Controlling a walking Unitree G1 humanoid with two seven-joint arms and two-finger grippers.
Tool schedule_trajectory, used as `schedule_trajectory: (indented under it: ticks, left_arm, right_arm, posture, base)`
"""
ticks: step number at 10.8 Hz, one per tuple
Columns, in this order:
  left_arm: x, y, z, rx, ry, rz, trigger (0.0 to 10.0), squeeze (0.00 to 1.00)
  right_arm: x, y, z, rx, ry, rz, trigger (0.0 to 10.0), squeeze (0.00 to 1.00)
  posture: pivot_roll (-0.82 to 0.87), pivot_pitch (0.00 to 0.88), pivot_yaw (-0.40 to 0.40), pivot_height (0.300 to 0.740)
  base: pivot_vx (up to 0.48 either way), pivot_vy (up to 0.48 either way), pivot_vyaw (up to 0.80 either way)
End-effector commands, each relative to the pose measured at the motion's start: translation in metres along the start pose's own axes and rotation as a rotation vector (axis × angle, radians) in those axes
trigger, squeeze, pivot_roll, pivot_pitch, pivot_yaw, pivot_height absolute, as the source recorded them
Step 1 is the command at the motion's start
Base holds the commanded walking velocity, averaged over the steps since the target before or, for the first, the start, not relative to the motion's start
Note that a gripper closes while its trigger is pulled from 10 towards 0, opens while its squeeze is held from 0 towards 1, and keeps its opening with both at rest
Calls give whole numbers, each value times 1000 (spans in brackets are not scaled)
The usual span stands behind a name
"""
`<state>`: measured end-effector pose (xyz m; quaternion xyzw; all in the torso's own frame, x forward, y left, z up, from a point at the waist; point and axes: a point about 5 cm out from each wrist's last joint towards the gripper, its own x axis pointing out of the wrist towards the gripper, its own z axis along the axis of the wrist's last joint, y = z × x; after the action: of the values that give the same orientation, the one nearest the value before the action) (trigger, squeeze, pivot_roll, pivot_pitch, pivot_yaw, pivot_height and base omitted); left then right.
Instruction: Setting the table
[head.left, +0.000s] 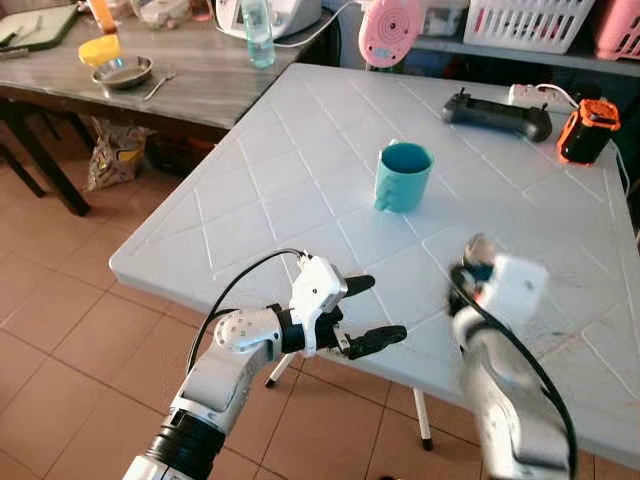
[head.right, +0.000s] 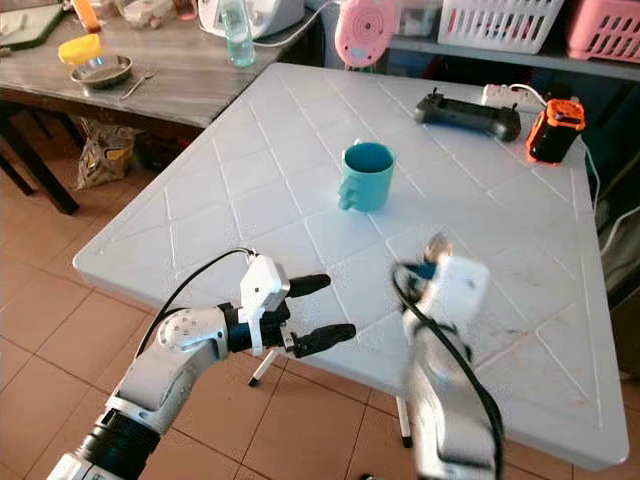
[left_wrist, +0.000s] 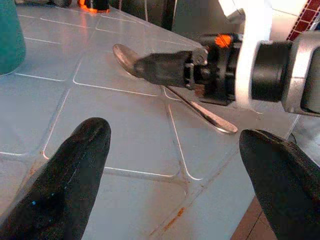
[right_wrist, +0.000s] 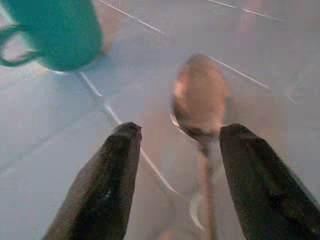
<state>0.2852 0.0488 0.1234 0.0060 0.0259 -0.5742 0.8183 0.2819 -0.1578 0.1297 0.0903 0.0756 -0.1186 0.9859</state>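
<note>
Left pincer (head.left: 362, 313) gapes, fingers spread; right pincer (right_wrist: 175, 165) likewise parted.

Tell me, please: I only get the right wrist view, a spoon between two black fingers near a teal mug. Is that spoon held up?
Observer: No. The left wrist view shows the spoon lying flat on the white table, with the right gripper low over its handle.
Operator: What's the other arm doing?
Observer: The left gripper is open and empty at the table's near edge.
Operator: Anything else on the table?
Observer: A black controller lies at the far side.
</note>
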Motion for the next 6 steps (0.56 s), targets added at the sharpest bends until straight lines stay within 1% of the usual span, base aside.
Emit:
schedule_trajectory:
  ticks: [1,2,4,6]
  left_arm:
    - [0,0,2,22,7,-14,10000,0]
    - [-1,0,1,23,11,-16,10000,0]
    - [-1,-1,1,22,15,-17,10000,0]
    - [1,-1,1,21,15,-24,10000,0]
  right_arm:
    - [-1,6,-6,14,48,-12,10000,1000]
    - [-2,6,-9,20,77,-38,10000,1000]
    - [-7,6,-9,23,82,-56,10000,1000]
    - [-11,11,-11,38,97,-39,10000,1000]
  posture:
    - [-45,124,68,740]
    - [-40,126,67,740]
    - [-41,126,69,740]
    - [-51,125,73,740]
  base:
    - [0,0,0]
    - [0,0,0]
    - [0,0,0]
    - [0,0,0]
